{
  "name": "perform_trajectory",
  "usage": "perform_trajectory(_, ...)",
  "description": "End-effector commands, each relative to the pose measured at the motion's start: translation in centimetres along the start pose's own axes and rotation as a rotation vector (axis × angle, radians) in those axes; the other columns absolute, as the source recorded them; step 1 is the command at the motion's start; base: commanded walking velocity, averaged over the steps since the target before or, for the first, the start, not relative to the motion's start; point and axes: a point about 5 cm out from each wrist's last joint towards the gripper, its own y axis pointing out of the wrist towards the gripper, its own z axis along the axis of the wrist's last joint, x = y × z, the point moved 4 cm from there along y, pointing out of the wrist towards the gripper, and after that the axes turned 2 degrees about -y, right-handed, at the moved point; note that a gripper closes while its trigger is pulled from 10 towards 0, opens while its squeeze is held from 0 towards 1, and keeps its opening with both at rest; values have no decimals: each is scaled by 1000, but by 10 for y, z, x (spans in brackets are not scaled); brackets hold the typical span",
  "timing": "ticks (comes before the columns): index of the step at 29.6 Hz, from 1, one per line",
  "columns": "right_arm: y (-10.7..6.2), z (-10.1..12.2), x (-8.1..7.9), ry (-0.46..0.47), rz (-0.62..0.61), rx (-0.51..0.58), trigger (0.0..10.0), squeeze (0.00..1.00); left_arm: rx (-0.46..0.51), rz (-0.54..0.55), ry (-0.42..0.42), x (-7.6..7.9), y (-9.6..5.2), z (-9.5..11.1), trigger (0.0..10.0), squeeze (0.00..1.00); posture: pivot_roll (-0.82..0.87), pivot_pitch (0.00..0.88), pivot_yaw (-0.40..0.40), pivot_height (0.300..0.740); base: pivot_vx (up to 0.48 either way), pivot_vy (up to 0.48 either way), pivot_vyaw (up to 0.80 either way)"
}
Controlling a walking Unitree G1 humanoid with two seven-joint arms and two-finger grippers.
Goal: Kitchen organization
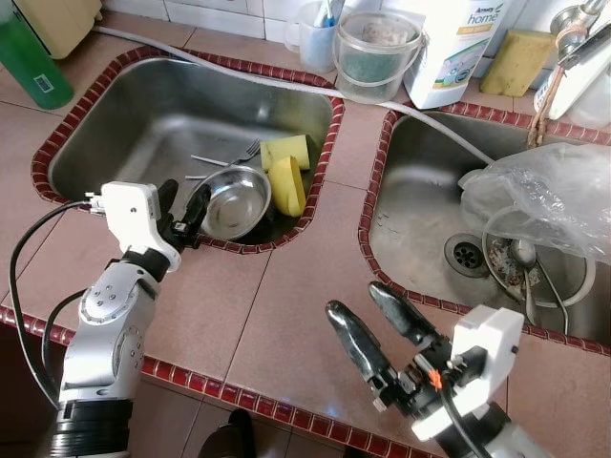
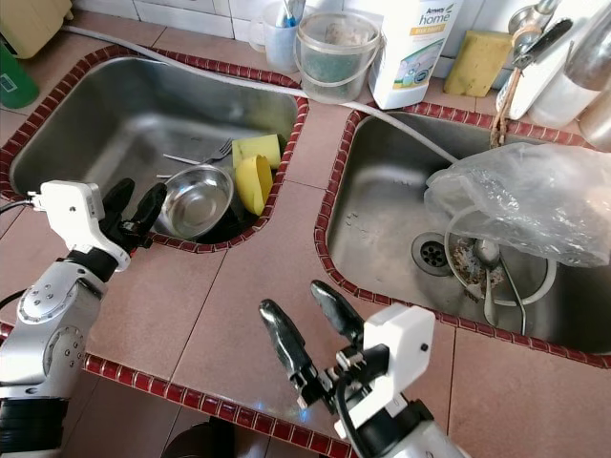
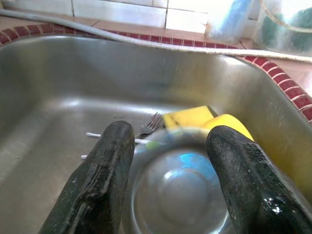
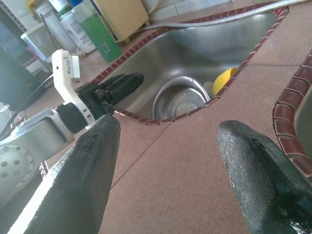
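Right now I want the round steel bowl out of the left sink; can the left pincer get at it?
Probably yes: the left pincer is open at the sink's edge, facing the round steel bowl, with nothing between them.

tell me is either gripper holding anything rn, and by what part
Nothing is held. The left gripper is open beside the steel bowl; the right gripper is open over the counter.

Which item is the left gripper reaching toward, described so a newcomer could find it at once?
Start at the left sink, the one with the red tile border. Along its near edge, just ahead of the open left gripper, a small steel bowl leans on its side. It is the only round, shiny metal dish there; its neighbours are two yellow sponges and a fork.
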Motion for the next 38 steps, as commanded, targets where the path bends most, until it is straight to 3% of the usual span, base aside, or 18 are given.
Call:
perform_trajectory(1,-1,-2,3,3,-7,-5,10000,0,31,16,-21,-4,-2,9,10000,1000,-87,277,35,740,0,0,0)
perform_trajectory(5,5,-2,9,-12,-11,10,10000,0,65,-14,-35,7,-3,18,10000,1000,-76,256,28,740,0,0,0)
perform_trajectory(6,8,-1,12,-27,-22,22,10000,0,68,-18,-50,13,-7,19,10000,0,-75,246,30,740,0,0,0)
perform_trajectory(11,12,0,19,-38,-45,38,10000,0,69,-22,-84,19,-11,17,10000,0,-71,234,28,740,0,0,0)
perform_trajectory(12,18,1,31,-63,-90,63,10000,27,50,-27,-95,27,-18,10,10000,0,-66,210,29,740,0,0,0)
perform_trajectory(13,23,4,42,-87,-143,88,10000,310,41,-34,-119,33,-23,7,10000,0,-65,204,30,740,0,0,0)
perform_trajectory(14,26,5,49,-83,-169,104,10000,784,30,-36,-149,37,-26,3,10000,820,-64,196,29,740,0,0,0)
perform_trajectory(15,26,7,53,-98,-196,118,10000,906,32,-40,-166,39,-28,2,10000,1000,-64,192,30,740,0,0,0)
perform_trajectory(16,27,8,59,-109,-225,130,10000,1000,31,-42,-171,42,-29,1,10000,1000,-63,185,30,740,0,0,0)
perform_trajectory(19,30,12,79,-202,-331,161,10000,1000,37,-64,-163,51,-31,1,10000,1000,-59,161,24,740,0,0,0)
perform_trajectory(25,37,15,101,-252,-424,199,10000,1000,26,-58,-133,56,-34,-6,10000,1000,-59,134,16,740,0,0,0)
perform_trajectory(38,48,-1,120,-336,-435,185,10000,1000,19,18,-133,46,-39,-19,10000,1000,-39,77,-1,740,0,0,0)
